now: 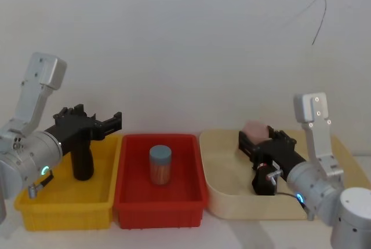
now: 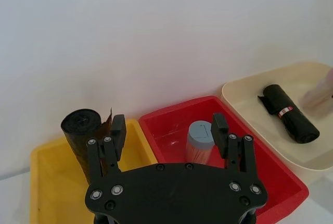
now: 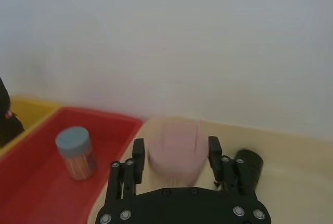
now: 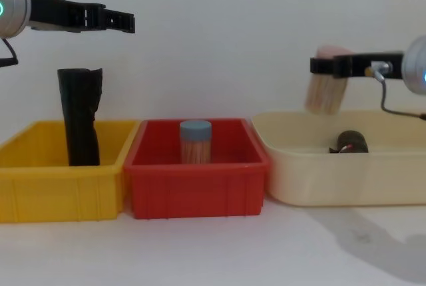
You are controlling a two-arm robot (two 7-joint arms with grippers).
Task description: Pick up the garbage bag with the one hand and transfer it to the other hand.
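Left pincer (image 2: pixel 169 127), fingers apart, hovers over the yellow bin (image 4: pixel 40 193), tall black bundle (image 4: pixel 78 116) just below it. Blue-capped jar (image 4: pixel 196 141) in the red bin (image 4: pixel 196 193) to its right. Garbage bag (image 2: pixel 289 113) lies flat in the beige bin (image 4: pixel 319 186), well right of it, long axis roughly front-to-back. Right pincer (image 3: pixel 176 148), clamped on a blurred pinkish object (image 3: pixel 174 153), sits directly above the bag and is much nearer.
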